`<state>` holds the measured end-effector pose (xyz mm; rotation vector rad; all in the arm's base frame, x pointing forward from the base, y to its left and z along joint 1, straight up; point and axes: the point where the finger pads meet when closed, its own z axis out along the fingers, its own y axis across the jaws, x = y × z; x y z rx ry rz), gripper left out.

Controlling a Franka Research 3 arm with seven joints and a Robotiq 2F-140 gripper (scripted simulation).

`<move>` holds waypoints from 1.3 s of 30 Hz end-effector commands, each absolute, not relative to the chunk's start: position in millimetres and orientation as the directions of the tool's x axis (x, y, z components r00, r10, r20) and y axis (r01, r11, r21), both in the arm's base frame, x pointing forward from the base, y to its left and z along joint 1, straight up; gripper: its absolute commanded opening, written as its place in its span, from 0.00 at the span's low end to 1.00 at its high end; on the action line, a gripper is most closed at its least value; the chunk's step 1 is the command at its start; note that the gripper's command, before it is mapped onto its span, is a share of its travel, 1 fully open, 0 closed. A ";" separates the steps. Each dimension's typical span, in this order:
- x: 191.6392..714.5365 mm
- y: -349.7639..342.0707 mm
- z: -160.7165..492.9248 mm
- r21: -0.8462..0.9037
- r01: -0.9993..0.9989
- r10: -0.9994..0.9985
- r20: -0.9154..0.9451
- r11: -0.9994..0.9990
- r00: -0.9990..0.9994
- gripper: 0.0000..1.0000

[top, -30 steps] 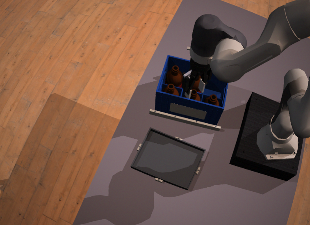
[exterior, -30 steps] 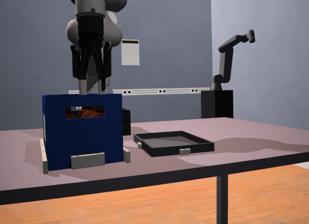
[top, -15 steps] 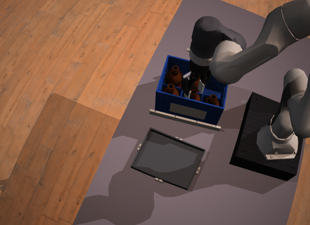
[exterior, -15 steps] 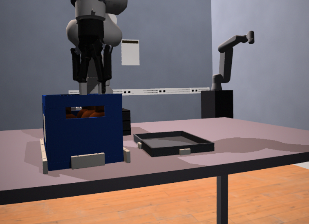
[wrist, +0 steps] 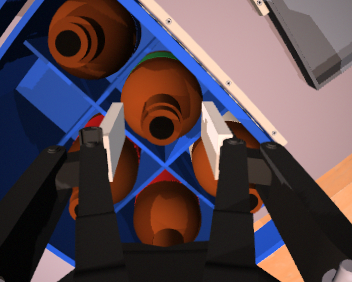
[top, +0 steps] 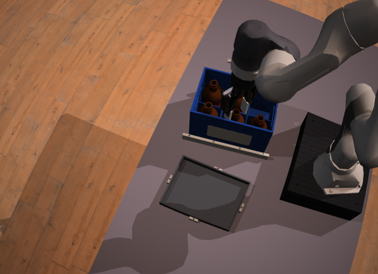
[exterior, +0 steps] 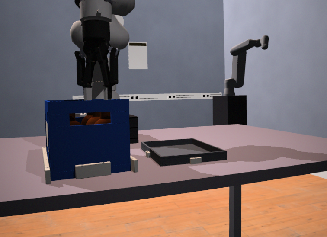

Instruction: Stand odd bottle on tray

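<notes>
The blue crate point(top: 198, 124) point(exterior: 90, 144) point(wrist: 173, 44) stands level and holds five brown bottles. My gripper point(top: 236, 109) point(exterior: 97, 94) point(wrist: 162, 119) points down, partly open and empty, with its fingertips at about rim height. The front middle bottle point(top: 237, 116) point(wrist: 161, 92) has its neck between the fingers in the wrist view; no contact shows. The others are the front right bottle point(top: 259, 122) point(wrist: 113, 40), front left bottle point(top: 208, 109) point(wrist: 203, 165), back left bottle point(top: 212, 94) point(wrist: 167, 210) and back middle bottle point(wrist: 125, 172). The odd neck cannot be told. The tray point(top: 201, 191) point(exterior: 180, 149) point(wrist: 328, 25) holds nothing.
The crate's back right compartment has no bottle. A pale strip point(top: 225, 145) point(wrist: 198, 51) runs along the crate's front, between crate and tray. Small pale blocks sit against the tray's sides. The black robot pedestal point(top: 307, 154) stands to the right in the top view.
</notes>
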<state>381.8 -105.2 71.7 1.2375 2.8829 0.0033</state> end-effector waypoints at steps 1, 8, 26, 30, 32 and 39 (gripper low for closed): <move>381.0 -104.9 70.5 0.005 0.724 0.724 -0.001 0.690 -0.690 0.44; 381.0 -104.9 70.5 0.005 0.724 0.724 -0.001 0.690 -0.690 0.44; 381.0 -104.9 70.5 0.005 0.724 0.724 -0.001 0.690 -0.690 0.44; 381.0 -104.9 70.5 0.005 0.724 0.724 -0.001 0.690 -0.690 0.10; 381.0 -104.9 70.5 0.005 0.724 0.724 -0.001 0.690 -0.690 0.10; 381.0 -104.9 70.5 0.005 0.724 0.724 -0.001 0.690 -0.690 0.10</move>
